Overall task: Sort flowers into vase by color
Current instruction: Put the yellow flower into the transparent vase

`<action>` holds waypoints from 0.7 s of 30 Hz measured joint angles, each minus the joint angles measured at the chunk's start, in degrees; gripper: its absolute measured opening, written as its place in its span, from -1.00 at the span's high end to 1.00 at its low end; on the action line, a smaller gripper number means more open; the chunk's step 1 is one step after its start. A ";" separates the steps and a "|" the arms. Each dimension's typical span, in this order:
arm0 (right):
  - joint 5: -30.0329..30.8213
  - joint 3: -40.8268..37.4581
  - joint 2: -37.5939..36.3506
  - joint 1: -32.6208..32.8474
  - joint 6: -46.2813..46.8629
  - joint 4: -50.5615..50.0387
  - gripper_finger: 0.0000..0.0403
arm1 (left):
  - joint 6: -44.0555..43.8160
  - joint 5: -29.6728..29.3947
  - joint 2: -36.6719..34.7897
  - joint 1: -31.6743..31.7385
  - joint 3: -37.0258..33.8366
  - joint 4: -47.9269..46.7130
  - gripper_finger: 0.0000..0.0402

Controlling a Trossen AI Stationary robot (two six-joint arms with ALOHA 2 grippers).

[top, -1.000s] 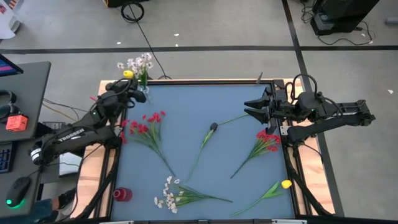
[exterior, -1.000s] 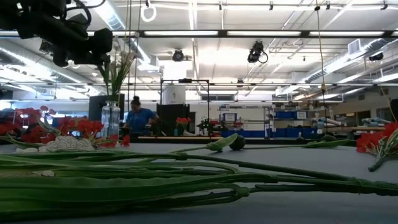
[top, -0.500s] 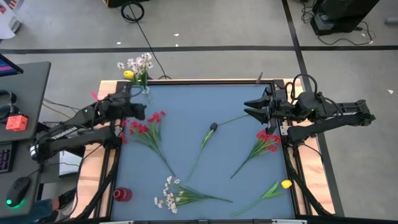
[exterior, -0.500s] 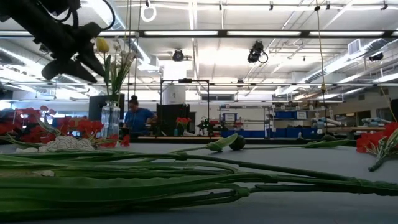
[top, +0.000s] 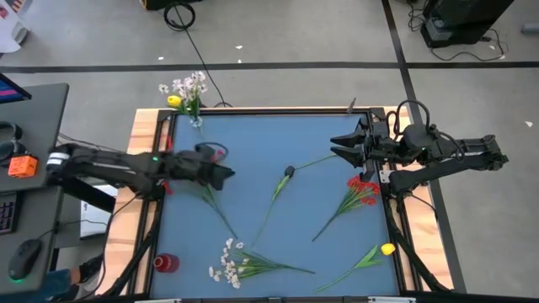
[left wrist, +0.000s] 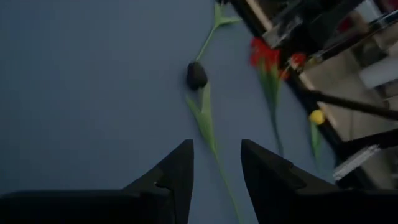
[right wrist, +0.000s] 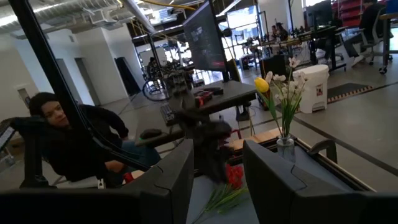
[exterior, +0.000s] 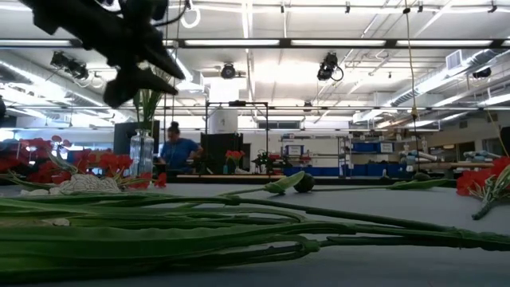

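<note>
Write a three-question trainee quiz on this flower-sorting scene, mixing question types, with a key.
1. True or false: the vase at the table's far left corner already holds a yellow bud and white blossoms.
2. Which end effector is over the blue mat: A) left end effector B) right end effector at the mat's right edge C) neither?
3. Fill in: the left end effector's fingers are ____, holding nothing.

Key: 1 true; 2 A; 3 open.

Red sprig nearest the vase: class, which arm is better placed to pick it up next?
Left. Its open tool hovers right by that red sprig, empty. The right tool waits at the table's right edge, across from the vase.
</note>
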 joint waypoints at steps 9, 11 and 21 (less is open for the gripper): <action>0.02 0.00 -0.01 -0.02 -0.01 0.02 0.27 | -1.70 -0.23 8.08 -6.43 0.77 3.77 0.32; 0.02 0.00 -0.01 -0.01 0.01 0.02 0.27 | -1.99 -0.34 8.38 -7.25 0.77 4.33 0.32; 0.00 0.00 -0.01 -0.01 -0.01 0.00 0.27 | -4.49 -2.23 8.36 -7.44 0.77 8.33 0.32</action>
